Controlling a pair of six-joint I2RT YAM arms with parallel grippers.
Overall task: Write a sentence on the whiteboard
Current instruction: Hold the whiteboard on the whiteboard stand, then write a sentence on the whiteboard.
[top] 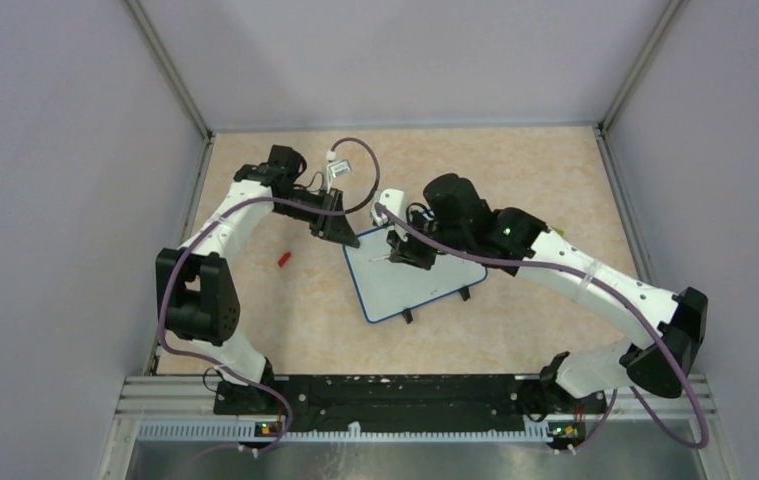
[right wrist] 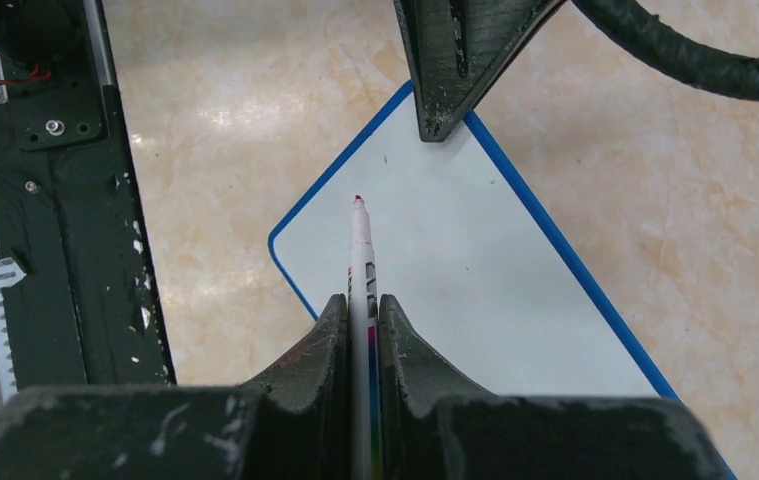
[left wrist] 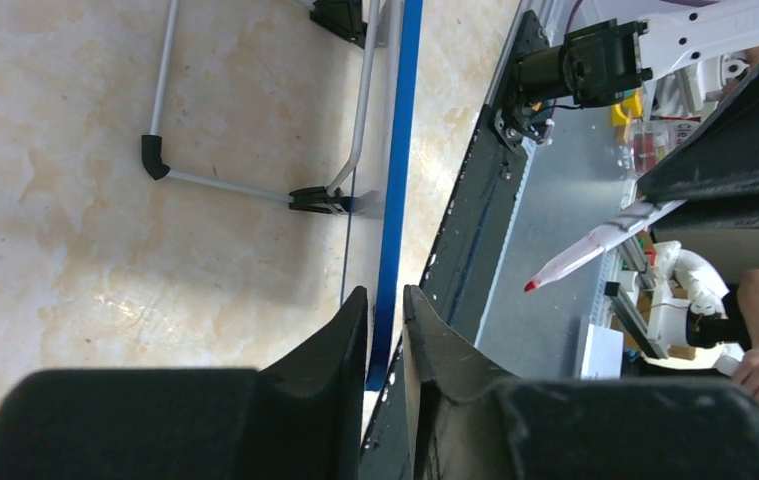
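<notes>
On the beige, marble-patterned tabletop (top: 515,180) the glossy whiteboard (top: 410,285) (thin blue rim, rounded corners) sits mid-table, its far-left corner pinched between the matte black fingers of the left gripper (left wrist: 385,292). The right gripper (right wrist: 360,300) clamps a slim white marker (right wrist: 361,250), red tip over the board; a small red cap (top: 283,258) lies apart, toward the left arm.

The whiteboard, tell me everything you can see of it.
The whiteboard is a small glossy white board with a thin blue rim, rounded corners and black feet, standing askew on the table, blank. The left gripper pinches its rim at one corner; the right gripper holds a red-tipped marker pointing over its surface.
</notes>
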